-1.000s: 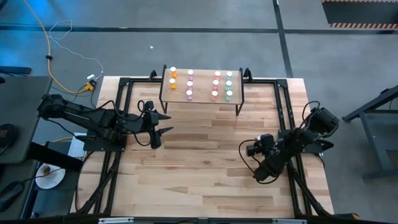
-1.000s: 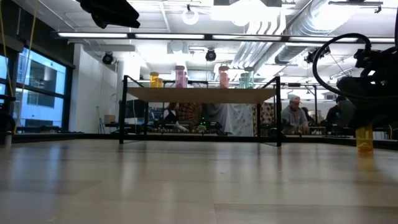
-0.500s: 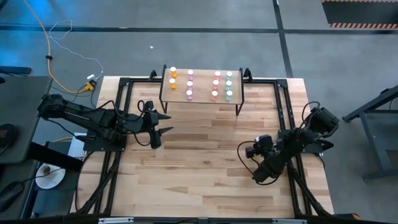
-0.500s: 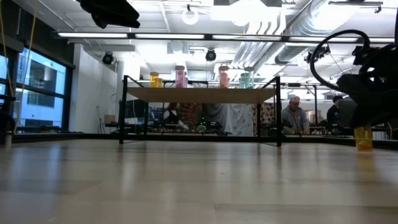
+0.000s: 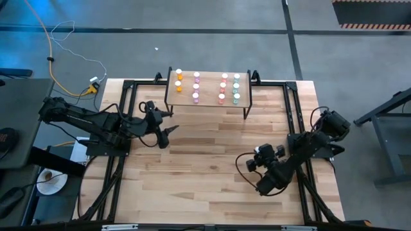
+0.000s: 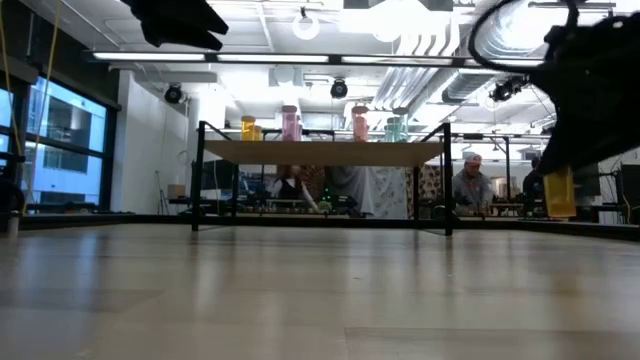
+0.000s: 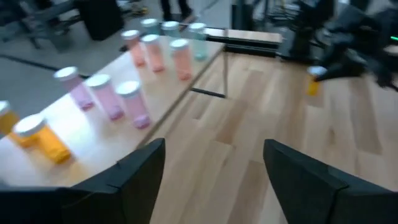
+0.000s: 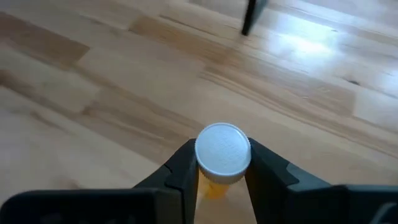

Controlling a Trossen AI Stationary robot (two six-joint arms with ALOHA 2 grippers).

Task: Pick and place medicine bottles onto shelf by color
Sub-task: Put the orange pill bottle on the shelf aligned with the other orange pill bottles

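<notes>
Orange is the only colour short: the shelf (image 5: 207, 102) carries two orange bottles (image 5: 179, 79), three pink (image 5: 196, 86), three red (image 5: 223, 88) and three teal (image 5: 236, 86), all upright in colour rows. Last orange bottle (image 8: 219, 163) is clamped between the right gripper (image 8: 219, 177) fingers, white cap up, lifted clear of the tabletop, well off the shelf's right front leg — probably one placement left. Left gripper (image 7: 212, 168) hangs at the shelf's orange end, jaws apart, empty. No readable labels or brand text on any bottle.
</notes>
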